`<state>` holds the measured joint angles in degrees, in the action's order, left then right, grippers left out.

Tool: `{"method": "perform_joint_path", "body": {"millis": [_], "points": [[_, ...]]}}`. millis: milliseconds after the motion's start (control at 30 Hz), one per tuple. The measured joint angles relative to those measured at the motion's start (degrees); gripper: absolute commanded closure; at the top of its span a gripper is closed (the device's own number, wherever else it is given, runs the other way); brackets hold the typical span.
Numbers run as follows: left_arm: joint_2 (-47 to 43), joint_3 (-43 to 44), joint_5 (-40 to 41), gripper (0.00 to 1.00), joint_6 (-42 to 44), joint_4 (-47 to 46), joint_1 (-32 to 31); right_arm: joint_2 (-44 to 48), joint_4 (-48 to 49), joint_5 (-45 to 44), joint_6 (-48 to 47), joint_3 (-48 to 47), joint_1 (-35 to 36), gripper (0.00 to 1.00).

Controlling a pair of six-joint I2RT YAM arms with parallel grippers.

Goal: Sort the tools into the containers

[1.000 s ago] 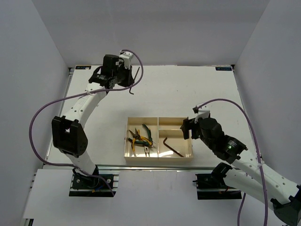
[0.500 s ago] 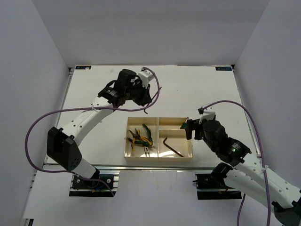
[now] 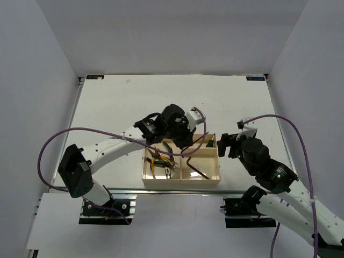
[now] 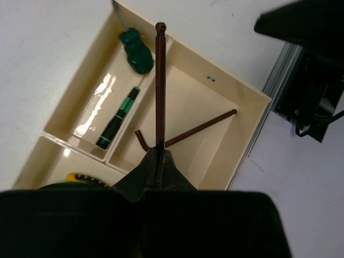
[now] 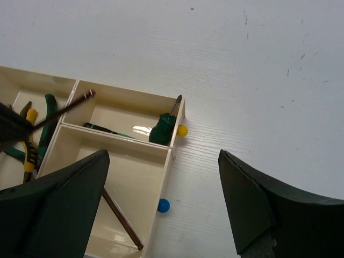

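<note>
From above, my left gripper (image 3: 184, 144) hangs over the cream shallow three-compartment tray (image 3: 180, 180) at the lower middle of the frame. Its fingers are pressed together on a dark L-shaped hex key (image 3: 196, 145). The yellow- and green-handled pliers (image 3: 160, 160) lie heaped in the large compartment on the left, and a second dark hex key (image 3: 198, 171) lies in the lower right one. My right gripper (image 3: 221, 145) sits just beside the tray's right wall, spread wide and holding nothing. I see no tool loose on the white table (image 3: 134, 102), though a small one could escape this view.

In my left wrist view, the pinched key points up the frame over the wall between the two small compartments. A stubby green-handled screwdriver (image 4: 135, 47) and a slim green-and-black screwdriver (image 4: 119, 119) lie in the upper one.

In my right wrist view, my fingers stand wide apart at the bottom corners, with nothing between them.

I judge the sorting nearly done: this key needs dropping beside its twin.
</note>
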<state>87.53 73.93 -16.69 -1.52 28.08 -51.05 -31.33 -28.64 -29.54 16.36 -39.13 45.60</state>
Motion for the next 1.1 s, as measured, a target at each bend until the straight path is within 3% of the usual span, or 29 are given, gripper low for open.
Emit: {"method": "perform_joint_path", "body": {"millis": [167,667,767,800,867,900,1100], "points": [[1.4,-3.3,2.6,1.00,-0.1,-1.0,-4.4,1.5,-2.0,-1.1,0.1,-0.7,0.0,0.12],[7.6,-6.8,10.2,1.00,-5.5,-7.0,-9.0,3.6,-4.6,-1.9,0.1,-1.7,0.0,0.11],[8.8,-7.7,10.9,0.89,-6.3,-7.7,-9.4,3.7,-4.7,-1.9,0.1,-1.7,0.0,0.11],[9.0,-8.0,11.1,0.78,-6.5,-7.8,-9.5,3.7,-4.8,-2.0,0.1,-1.7,0.0,0.11],[9.0,-8.7,11.6,0.70,-6.9,-8.2,-9.6,4.2,-4.9,-2.0,0.1,-1.7,0.0,0.11],[9.0,-9.0,11.8,0.59,-7.2,-8.4,-9.6,4.5,-4.9,-2.0,0.1,-1.7,0.0,0.11],[9.0,-10.3,13.2,0.33,-8.5,-10.0,-9.6,5.1,-4.9,-2.0,0.1,-1.7,0.0,0.11]]}}
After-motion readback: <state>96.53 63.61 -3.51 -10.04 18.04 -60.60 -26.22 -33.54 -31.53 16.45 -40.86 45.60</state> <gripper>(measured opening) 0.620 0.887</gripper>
